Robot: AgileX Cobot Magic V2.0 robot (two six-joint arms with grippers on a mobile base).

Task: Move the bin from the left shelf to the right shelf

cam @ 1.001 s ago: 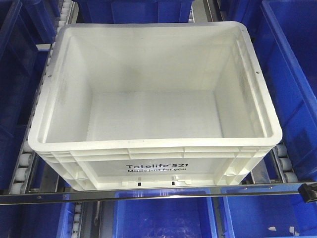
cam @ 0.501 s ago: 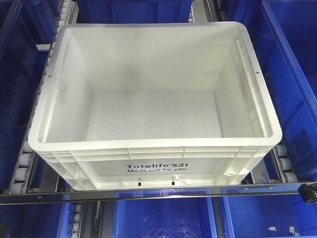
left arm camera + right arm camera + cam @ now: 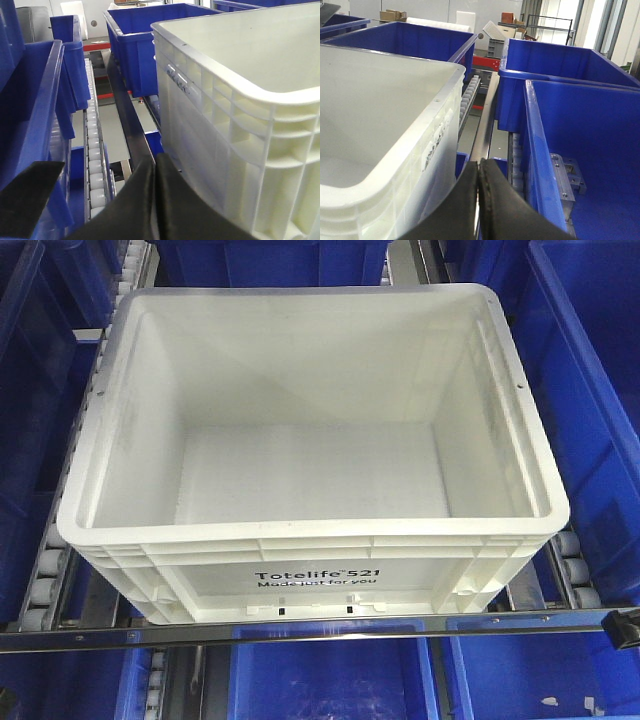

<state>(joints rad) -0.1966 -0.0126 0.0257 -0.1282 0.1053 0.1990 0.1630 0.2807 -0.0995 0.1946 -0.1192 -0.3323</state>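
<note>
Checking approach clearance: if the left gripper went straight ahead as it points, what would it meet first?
Probably nothing soon: the left gripper, fingers together, points down the gap beside the white bin, along the metal rail. Depth is unclear.

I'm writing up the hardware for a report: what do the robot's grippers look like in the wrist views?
Only the gripper tips show. The left gripper has black, matte, smooth jaws tapering to a wedge. The right gripper looks the same: black curved jaws with a slightly textured inner edge. No cables, markings or arm links are visible; the front view shows neither arm.
</note>
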